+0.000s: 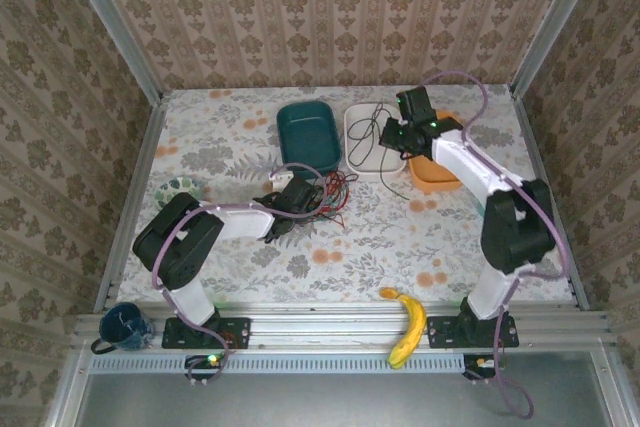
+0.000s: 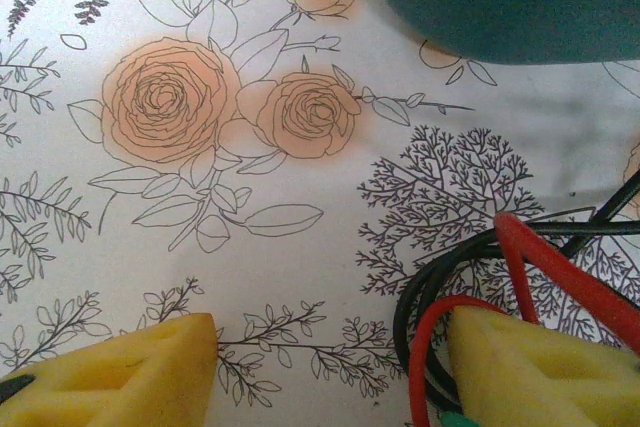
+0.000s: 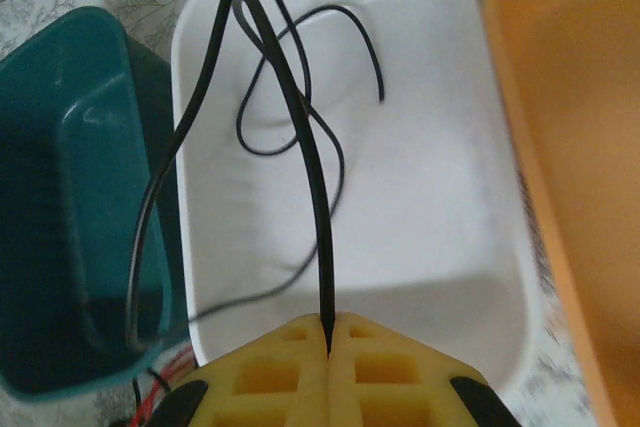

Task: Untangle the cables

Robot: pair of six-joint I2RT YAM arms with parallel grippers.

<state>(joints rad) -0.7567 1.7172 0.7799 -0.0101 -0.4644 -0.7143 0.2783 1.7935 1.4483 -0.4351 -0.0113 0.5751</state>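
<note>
One black cable pinched in right hand above white tray, left hand open at red cable; hard pull may cinch it tighter, drag tray

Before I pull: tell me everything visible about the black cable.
The black cable is thin, glossy and limp. The shut right end effector pinches one strand, which runs over the white tray; loose loops and a free end lie in the tray. Another strand crosses the teal bin.
</note>
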